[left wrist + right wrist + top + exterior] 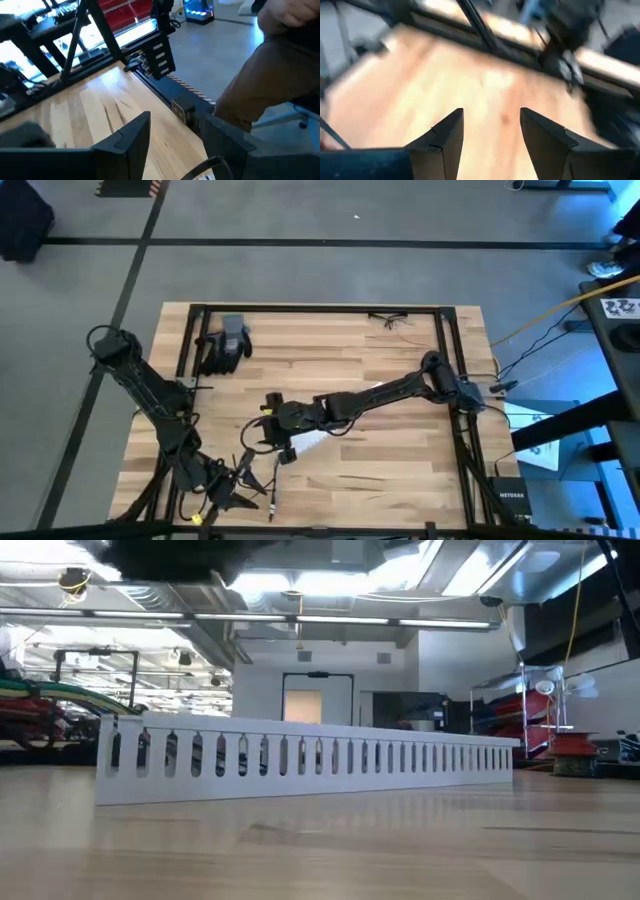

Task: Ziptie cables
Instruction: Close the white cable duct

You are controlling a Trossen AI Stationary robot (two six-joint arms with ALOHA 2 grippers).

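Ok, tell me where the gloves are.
In the high view, the dark gloves lie on the table's far left part, beside the black frame rail, away from both tools.

Pale wooden table (400,450), white slotted strip (300,760) (dark slots), grey-black gloves (226,344).

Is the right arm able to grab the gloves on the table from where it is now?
Probably yes. The right gripper has open, empty fingers, and only bare table lies between it and the gloves.

I see grey floor (300,270) crossed by dark tape lines, bright ceiling lights (300,585), a closed door (303,705).
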